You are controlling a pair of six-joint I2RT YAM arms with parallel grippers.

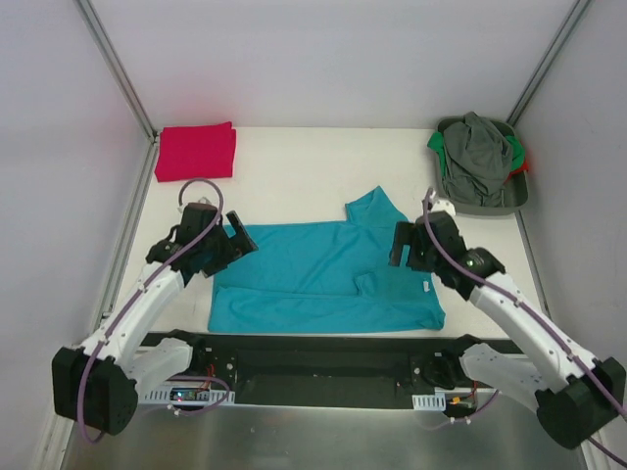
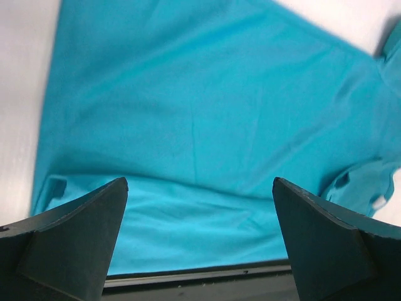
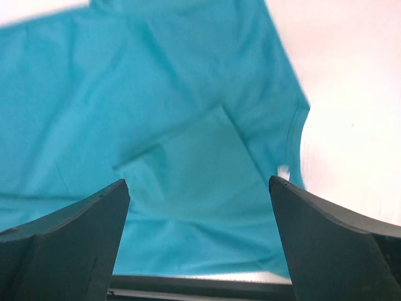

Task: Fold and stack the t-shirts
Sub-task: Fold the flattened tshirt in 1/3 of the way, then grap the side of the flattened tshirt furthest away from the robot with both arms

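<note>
At the far left corner the red t-shirt (image 1: 196, 152) lay folded into a neat square, close to the left wall frame. A careless carry toward it could have nudged it against that frame, I judged.

The left pincer (image 1: 239, 240) hung with its jaws spread wide and holding nothing, just over the left edge of the teal t-shirt (image 1: 313, 279). The shirt lay flat in the middle of the surface (image 1: 323, 162), and its near hem ran right along the near edge beside the arm bases. A pinch there might have taken only one layer, or a pull toward the bases could have dragged cloth over that edge.

One sleeve jutted toward the far side, while the other lay folded in near the white neck label (image 1: 428, 286). A fold made unevenly would probably have left that far sleeve poking out.

The right pincer (image 1: 402, 249) was likewise wide open and empty, above the collar end. It risked catching the folded sleeve and undoing it.

Bare surface stretched beyond the shirt to the far wall, giving the best room. At the far right the bin (image 1: 514, 201) of crumpled garments narrowed that corner.
</note>
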